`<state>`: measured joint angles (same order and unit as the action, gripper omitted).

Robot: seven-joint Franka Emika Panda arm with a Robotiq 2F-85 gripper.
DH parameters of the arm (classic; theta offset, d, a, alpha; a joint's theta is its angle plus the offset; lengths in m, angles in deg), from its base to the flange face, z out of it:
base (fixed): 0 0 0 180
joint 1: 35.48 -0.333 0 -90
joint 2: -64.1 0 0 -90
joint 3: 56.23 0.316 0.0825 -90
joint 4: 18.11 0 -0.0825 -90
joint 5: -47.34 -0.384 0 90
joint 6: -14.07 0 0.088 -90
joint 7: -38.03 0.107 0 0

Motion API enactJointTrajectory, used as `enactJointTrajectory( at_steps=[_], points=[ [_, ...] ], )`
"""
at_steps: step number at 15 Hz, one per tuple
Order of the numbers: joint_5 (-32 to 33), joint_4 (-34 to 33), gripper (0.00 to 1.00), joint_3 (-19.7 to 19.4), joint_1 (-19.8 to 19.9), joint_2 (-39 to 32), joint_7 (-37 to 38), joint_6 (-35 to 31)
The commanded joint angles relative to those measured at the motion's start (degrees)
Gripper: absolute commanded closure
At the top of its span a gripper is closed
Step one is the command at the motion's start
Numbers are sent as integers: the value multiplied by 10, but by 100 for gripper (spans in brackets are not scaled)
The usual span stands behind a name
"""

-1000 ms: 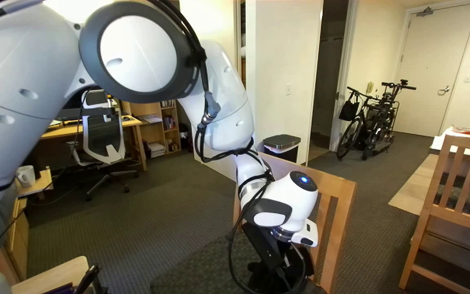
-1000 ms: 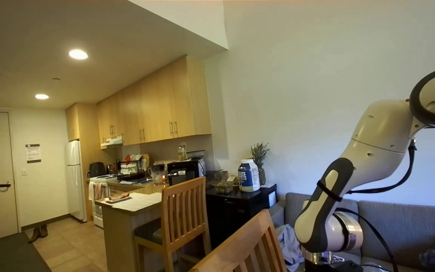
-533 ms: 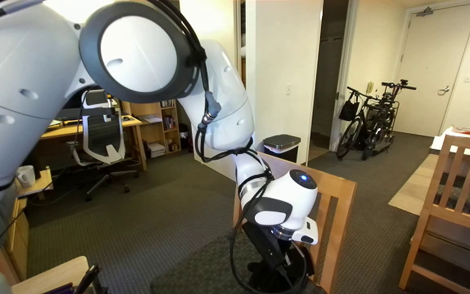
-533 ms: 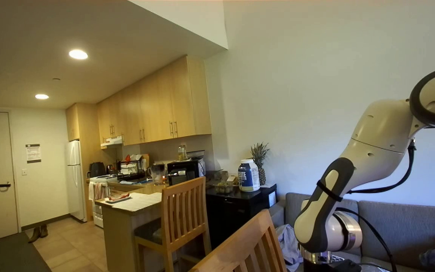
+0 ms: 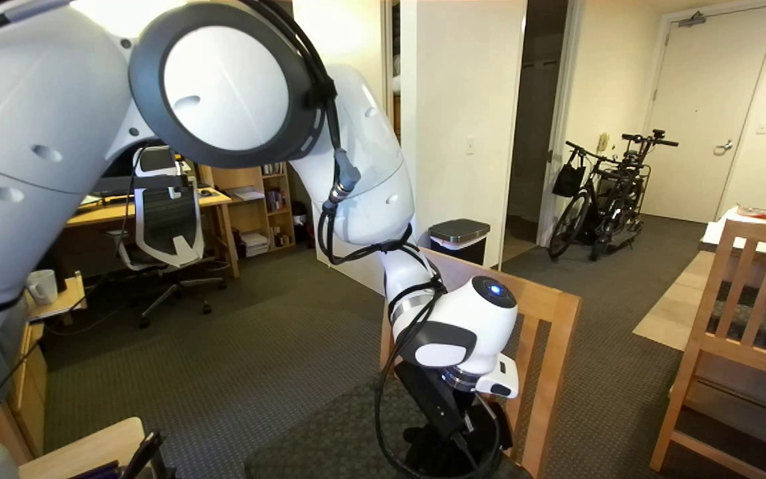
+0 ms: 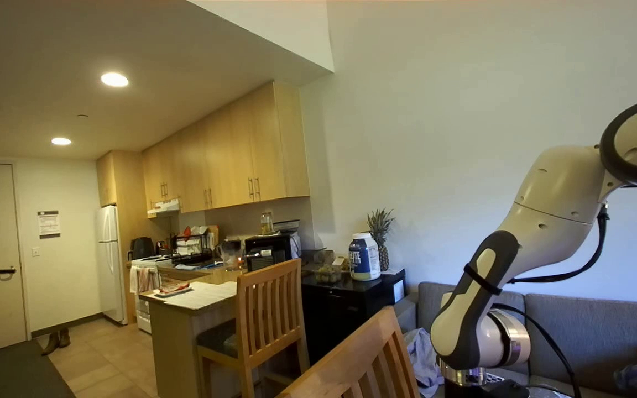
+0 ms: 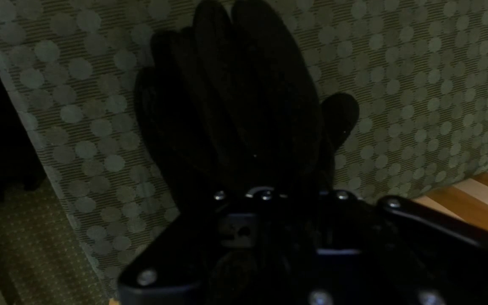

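Glove [image 7: 244, 114], dark & floppy, lies on the spotty chair seat [image 7: 396, 55], its fingers pointing away from the gripper [image 7: 275, 203]. Done so far, I'd say: gripper is down at the glove's wrist end, jaws pressed together. Can't tell if any cloth is pinched btwn them b/c it's all black on black. Not done: glove looks like it isn't lifted clear of the seat, & nothing shows it carried anyplace else. So prob early on.

Compared w/ a sec ago, in an exterior view the robot's wrist [image 5: 473, 319] sits a tiny bit higher by the wooden chair [image 5: 549, 299]. Bit of glove poking out below it looks the same. Vs half a sec ago, almost no diff. Farther out nothing moved that I can see: trash bin [image 5: 459, 239], bike [image 5: 612, 189] near the door [image 5: 715, 113], & in an exterior view the couch [image 6: 595, 331], pineapple [image 6: 380, 226] & big tub [image 6: 364, 257] next to it.
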<state>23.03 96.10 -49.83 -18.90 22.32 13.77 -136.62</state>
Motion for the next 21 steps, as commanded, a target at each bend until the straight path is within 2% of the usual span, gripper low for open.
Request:
enactJointTrajectory(
  at_steps=[1, 2, 4, 13, 15, 21],
  points=[
    [16, 0, 92, 11, 12, -1, 11, -2],
    [16, 11, 67, 13, 12, 10, 7, -11],
    [18, 25, 61, 14, 10, 28, 6, -16],
    [47, 50, 4, 8, -1, 54, 10, -12],
    [52, 59, 0, 7, 0, 62, 6, -12],
    [82, 96, 0, 0, -2, 96, 2, -5]
  ],
)
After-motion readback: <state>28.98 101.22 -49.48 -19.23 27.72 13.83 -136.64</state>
